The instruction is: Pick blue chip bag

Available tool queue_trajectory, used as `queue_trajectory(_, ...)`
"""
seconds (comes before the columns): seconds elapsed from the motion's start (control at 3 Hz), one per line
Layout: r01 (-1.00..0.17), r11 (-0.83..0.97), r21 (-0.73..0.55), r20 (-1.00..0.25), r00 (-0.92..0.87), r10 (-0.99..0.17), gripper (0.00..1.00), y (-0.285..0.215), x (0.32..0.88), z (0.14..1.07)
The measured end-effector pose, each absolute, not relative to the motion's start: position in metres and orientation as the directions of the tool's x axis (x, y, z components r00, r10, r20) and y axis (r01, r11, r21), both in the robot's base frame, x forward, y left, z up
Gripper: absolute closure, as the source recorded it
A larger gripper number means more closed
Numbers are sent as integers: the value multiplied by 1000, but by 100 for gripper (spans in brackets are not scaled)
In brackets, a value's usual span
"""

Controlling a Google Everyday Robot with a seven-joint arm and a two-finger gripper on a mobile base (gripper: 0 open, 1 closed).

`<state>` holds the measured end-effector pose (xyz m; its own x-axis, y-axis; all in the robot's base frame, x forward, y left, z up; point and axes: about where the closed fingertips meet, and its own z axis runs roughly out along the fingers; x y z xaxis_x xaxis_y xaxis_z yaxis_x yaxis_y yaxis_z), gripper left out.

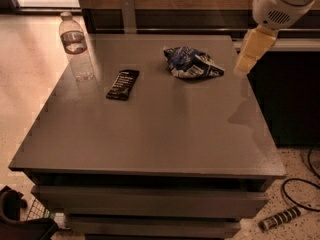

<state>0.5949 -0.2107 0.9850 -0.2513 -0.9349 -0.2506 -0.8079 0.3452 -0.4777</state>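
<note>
The crumpled dark-blue foil chip bag [192, 64] lay on the grey tabletop [165, 134]. Our cream claw [243, 66] hung just beside it; we couldn't tell its state.

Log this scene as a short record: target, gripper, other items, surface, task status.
target: blue chip bag, crumpled, lying on the far right part of the table, not held
gripper: gripper in the air just right of the bag, no contact seen
other items: black bar wrapper flat, left of the bag; water bottle upright near the far left corner
surface: grey table
status: bag not yet picked
</note>
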Motion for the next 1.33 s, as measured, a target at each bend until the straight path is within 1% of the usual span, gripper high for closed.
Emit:
queue_trajectory(0.33,-793,411,-450,-421,-218,-881,0,-208,639,966)
queue_trajectory(0.67,-813,484,-322,-608,-214,-764,0,-203,664,933)
queue_trajectory(1.0,-839,508,-194,-723,-228,-652,0,-190,677,902)
queue_trajectory(1.33,-846,508,-161,-742,-236,-628,0,-185,680,893)
